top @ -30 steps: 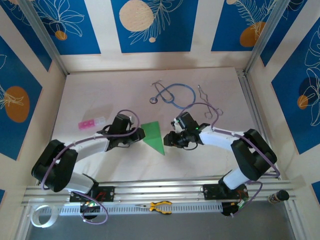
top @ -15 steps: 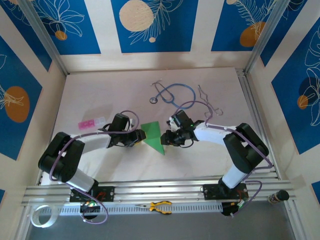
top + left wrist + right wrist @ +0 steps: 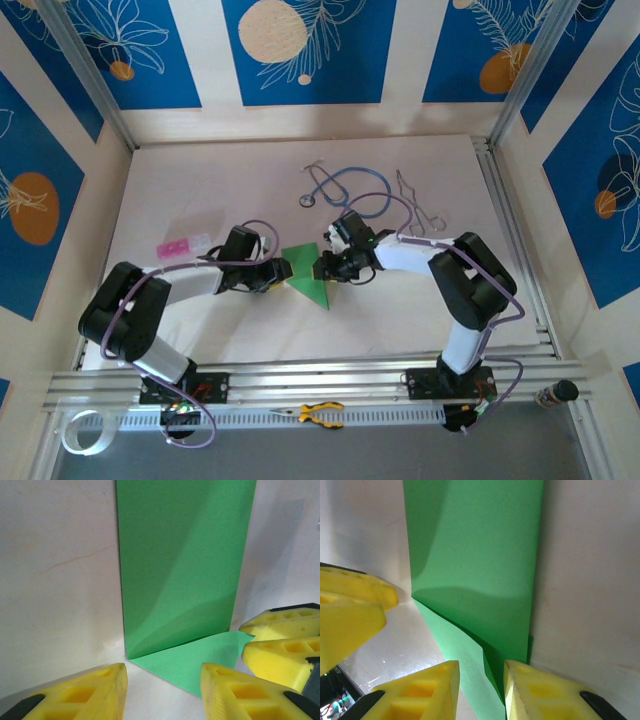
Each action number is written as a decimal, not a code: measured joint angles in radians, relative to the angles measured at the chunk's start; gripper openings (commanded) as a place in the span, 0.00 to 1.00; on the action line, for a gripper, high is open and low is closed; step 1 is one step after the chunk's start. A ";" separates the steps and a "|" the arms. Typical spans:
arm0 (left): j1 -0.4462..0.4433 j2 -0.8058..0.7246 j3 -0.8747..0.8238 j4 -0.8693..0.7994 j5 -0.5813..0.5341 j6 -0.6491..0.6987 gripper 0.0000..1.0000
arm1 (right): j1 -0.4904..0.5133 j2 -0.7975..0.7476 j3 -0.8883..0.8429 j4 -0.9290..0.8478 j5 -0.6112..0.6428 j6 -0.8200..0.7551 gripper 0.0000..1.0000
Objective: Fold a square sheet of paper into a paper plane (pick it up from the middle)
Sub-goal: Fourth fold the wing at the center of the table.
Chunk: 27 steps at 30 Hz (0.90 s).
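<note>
One bright green matte paper sheet (image 3: 303, 270) lies at the middle of the pale counter (image 3: 200, 190). It is unmarked and partly folded: a long flat panel with a creased flap at one end. Two end effectors flank it. The left end effector (image 3: 281, 272), at its 9 o'clock, has its yellow fingers partly open at the flap. The right end effector (image 3: 322, 268), at 3 o'clock, is narrowly parted, with the folded edge in the gap. One blue stethoscope (image 3: 352, 190) sits at 12 o'clock, one pink and white piece (image 3: 182, 246) at 9 o'clock, and one yellow-handled pliers (image 3: 320, 412) at 6 o'clock.
</note>
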 measured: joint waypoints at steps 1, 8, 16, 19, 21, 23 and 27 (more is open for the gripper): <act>0.000 0.001 0.000 0.000 0.000 0.000 0.43 | 0.000 0.006 0.004 0.000 0.000 -0.003 0.27; 0.000 0.002 0.000 0.000 0.000 0.000 0.43 | 0.000 0.011 0.004 -0.002 0.000 -0.010 0.20; 0.005 0.013 0.014 -0.009 0.016 0.019 0.46 | -0.003 -0.019 -0.024 0.011 -0.001 -0.018 0.12; 0.013 0.022 0.023 -0.008 0.027 0.019 0.47 | -0.008 -0.031 -0.036 0.023 -0.002 -0.018 0.11; 0.018 0.024 0.026 -0.008 0.035 0.019 0.48 | -0.013 -0.035 -0.043 0.030 -0.005 -0.018 0.10; 0.021 0.028 0.030 -0.007 0.045 0.019 0.48 | -0.018 -0.040 -0.055 0.040 -0.005 -0.018 0.10; 0.028 0.045 0.032 0.008 0.068 0.018 0.50 | -0.033 -0.056 -0.088 0.070 -0.017 -0.017 0.09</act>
